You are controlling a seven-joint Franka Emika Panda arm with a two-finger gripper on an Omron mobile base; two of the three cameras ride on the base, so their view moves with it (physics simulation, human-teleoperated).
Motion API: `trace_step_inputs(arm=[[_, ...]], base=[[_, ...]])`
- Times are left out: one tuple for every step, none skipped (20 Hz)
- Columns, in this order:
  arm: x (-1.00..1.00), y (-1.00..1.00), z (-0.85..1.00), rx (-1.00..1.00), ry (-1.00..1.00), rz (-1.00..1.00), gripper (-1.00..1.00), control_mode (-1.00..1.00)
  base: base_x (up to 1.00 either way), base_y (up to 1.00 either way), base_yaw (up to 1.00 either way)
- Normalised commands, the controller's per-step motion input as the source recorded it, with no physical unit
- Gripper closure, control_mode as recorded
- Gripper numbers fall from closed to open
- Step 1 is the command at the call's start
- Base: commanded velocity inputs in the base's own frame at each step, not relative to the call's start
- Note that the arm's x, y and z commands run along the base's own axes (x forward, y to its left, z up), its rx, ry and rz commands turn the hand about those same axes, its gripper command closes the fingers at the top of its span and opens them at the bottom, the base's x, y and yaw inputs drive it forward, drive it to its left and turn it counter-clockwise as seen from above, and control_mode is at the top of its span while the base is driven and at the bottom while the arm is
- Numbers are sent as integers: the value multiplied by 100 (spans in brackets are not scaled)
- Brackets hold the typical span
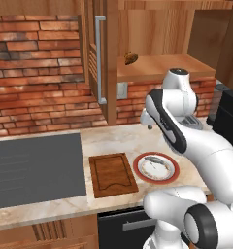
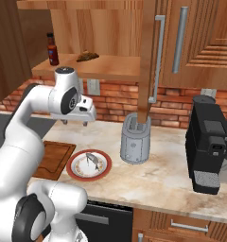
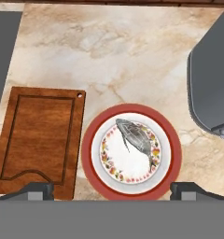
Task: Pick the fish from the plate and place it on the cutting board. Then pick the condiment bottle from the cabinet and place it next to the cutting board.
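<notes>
While hovering high above the counter, claw [image 3: 112,189] spread wide, nothing held. Fish [image 3: 135,135] lying on plate [image 3: 132,191] near counter's front edge, beside cutting board [image 3: 39,140]. Probably light, slick, stiff; best pinched across mid-body.

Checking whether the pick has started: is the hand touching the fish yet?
Apart. In the right base view the hand hangs open, well above the plate, with bare wall and counter between it and the fish.
</notes>
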Motion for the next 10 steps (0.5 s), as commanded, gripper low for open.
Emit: trace_step_inputs(arm=[[0,-2,-18,0,0,0,-100,-100],[0,-2,-19,0,0,0,-100,-100],[0,-3,-19,0,0,0,-100,-100],[0,-2,-19,0,0,0,-100,-100],[0,-3,-19,0,0,0,-100,-100],[0,-3,-19,0,0,0,-100,-100],[0,-3,-19,0,0,0,-100,-100],[0,-3,-18,0,0,0,-100,-100],[0,-3,-19,0,0,0,-100,-100],[0,-3,-19,0,0,0,-100,-100]], base=[[0,0,0],[0,0,0],[0,0,0],[0,0,0],[0,0,0],[0,0,0],[0,0,0],[0,0,0],[0,0,0],[0,0,0]])
